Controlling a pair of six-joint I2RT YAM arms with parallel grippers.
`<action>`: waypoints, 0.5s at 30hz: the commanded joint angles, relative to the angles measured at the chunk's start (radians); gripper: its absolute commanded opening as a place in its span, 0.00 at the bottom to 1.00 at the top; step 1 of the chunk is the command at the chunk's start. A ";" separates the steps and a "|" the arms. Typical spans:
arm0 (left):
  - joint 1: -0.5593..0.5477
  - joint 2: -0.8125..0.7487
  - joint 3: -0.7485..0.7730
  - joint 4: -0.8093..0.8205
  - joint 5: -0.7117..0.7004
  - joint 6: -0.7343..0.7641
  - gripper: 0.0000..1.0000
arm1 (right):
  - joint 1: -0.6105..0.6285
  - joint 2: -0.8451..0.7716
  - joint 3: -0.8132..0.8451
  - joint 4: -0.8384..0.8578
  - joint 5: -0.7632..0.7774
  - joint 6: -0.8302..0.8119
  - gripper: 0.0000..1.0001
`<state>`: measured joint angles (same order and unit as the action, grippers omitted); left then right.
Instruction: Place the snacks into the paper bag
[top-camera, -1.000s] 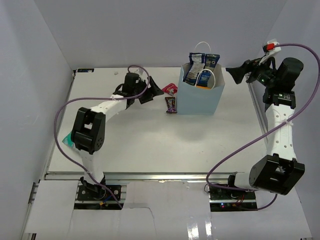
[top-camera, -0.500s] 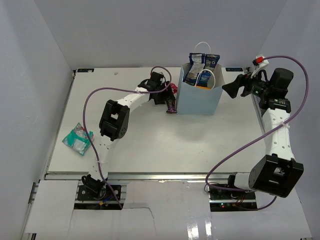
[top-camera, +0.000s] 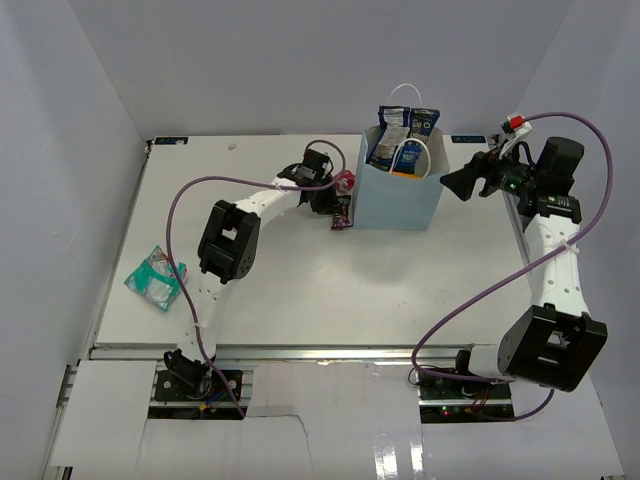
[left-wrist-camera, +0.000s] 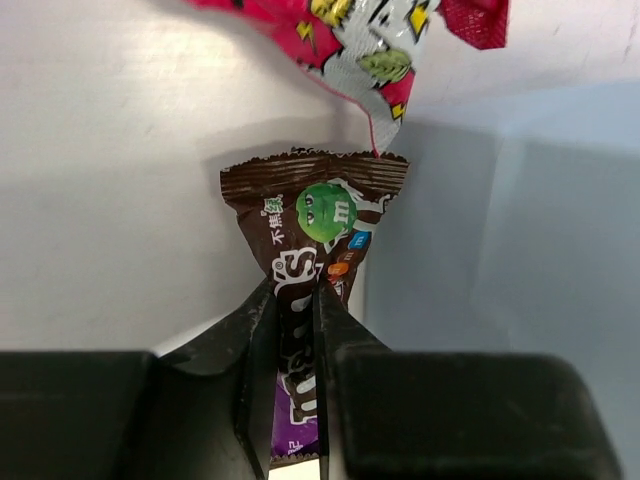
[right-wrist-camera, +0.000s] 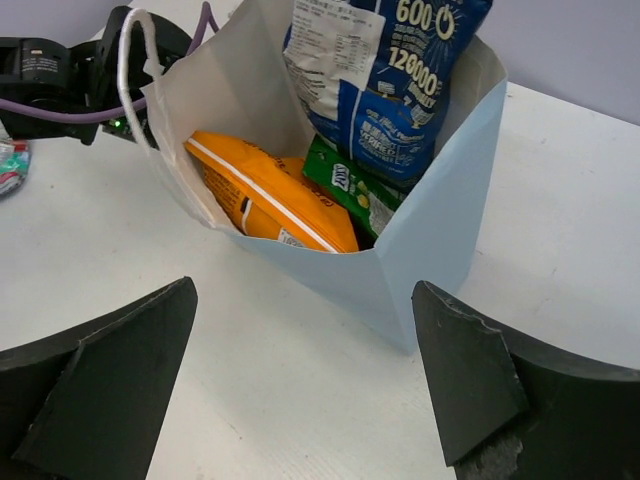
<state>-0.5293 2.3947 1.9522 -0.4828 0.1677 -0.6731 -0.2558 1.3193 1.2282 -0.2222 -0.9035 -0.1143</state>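
The light-blue paper bag (top-camera: 400, 200) stands upright at the back of the table. It holds an orange chip bag (right-wrist-camera: 265, 195), a green candy bag (right-wrist-camera: 345, 185) and a blue packet (right-wrist-camera: 390, 80). My left gripper (top-camera: 325, 195) sits just left of the bag, low on the table. It is shut on a dark brown and purple candy packet (left-wrist-camera: 320, 230), whose crimped top sticks out past the fingers. A red packet (left-wrist-camera: 370, 40) lies right behind it, touching its top edge. My right gripper (top-camera: 455, 183) hovers open to the right of the bag (right-wrist-camera: 430, 240), empty.
A teal packet (top-camera: 155, 278) lies alone near the table's left edge. The bag's white cord handles (top-camera: 405, 95) stand above its rim. Grey walls enclose the table on the left, back and right.
My left arm swung right to the packets beside the bag, and its jaws closed on the dark packet. The right gripper drifted slightly left toward the bag, still open.
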 joint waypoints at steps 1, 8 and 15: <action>0.005 -0.118 -0.106 -0.053 -0.046 0.082 0.11 | -0.003 -0.002 0.069 -0.026 -0.095 -0.001 0.93; 0.011 -0.501 -0.517 0.227 0.123 0.224 0.06 | 0.065 -0.008 0.168 -0.230 -0.259 -0.100 0.89; -0.001 -0.839 -0.849 0.481 0.369 0.178 0.04 | 0.333 -0.083 0.104 -0.453 -0.207 -0.254 0.89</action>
<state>-0.5224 1.6924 1.2041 -0.1928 0.3801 -0.4889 -0.0391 1.2903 1.3567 -0.5381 -1.1133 -0.2745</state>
